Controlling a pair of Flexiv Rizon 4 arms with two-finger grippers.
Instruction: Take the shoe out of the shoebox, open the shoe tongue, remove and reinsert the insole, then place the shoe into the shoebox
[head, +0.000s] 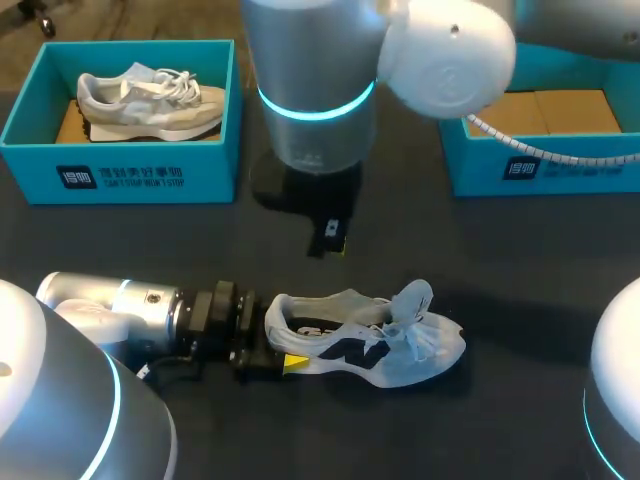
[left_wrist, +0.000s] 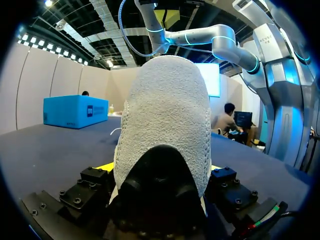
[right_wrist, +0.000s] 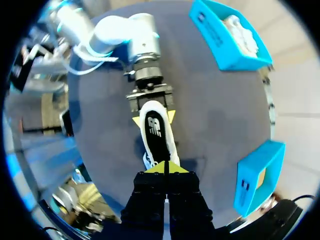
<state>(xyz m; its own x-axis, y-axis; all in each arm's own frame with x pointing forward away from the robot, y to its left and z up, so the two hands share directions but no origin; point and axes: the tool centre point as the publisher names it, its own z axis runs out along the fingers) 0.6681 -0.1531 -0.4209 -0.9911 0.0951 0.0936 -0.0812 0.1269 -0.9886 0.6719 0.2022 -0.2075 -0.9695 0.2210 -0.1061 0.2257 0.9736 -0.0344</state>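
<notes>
Far-left shoebox (head: 120, 178) is holding a beige shoe (head: 150, 100); left gripper (right_wrist: 154, 118) is pinching the white shoe (head: 370, 350), right gripper (right_wrist: 165, 168) hovering closed.

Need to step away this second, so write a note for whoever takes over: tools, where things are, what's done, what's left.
Left tool: shut on the shoe at its heel; shoe rests on the table.
Right tool: shut, empty, hanging above the shoe.
Right shoebox: no shoe visible inside. Left shoebox holds a second shoe.
Done: shoe out, tongue raised.
To do: insole sits inside; whether it has been out already can't be told. Then box the shoe.
</notes>
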